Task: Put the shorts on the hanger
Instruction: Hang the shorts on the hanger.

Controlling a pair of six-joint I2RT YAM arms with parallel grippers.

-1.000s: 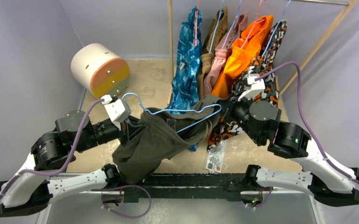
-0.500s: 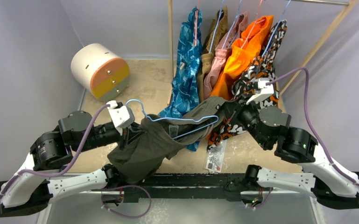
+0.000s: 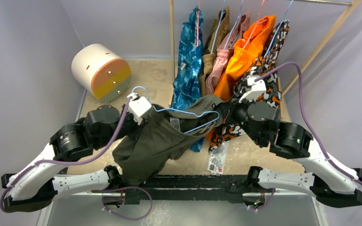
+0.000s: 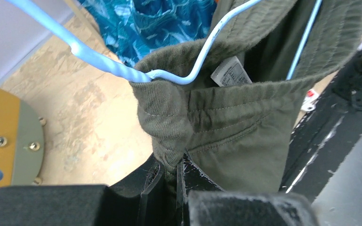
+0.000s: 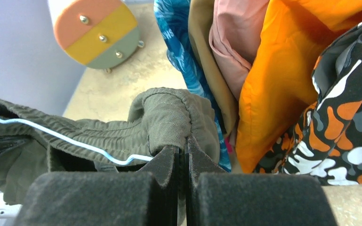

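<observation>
Olive shorts [image 3: 155,141] are hanging mid-table, with the blue hanger [image 4: 99,59] sitting inside the waistband. The left gripper [image 4: 169,174] is clamping it at nine o'clock and the right gripper [image 5: 184,155] at three (soft, light cloth; the thick waistband probably holds best).

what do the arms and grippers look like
The left arm and right arm share white link shells and round black joint housings, each with a purple cable. The left gripper and right gripper have matte black fingers.
</observation>
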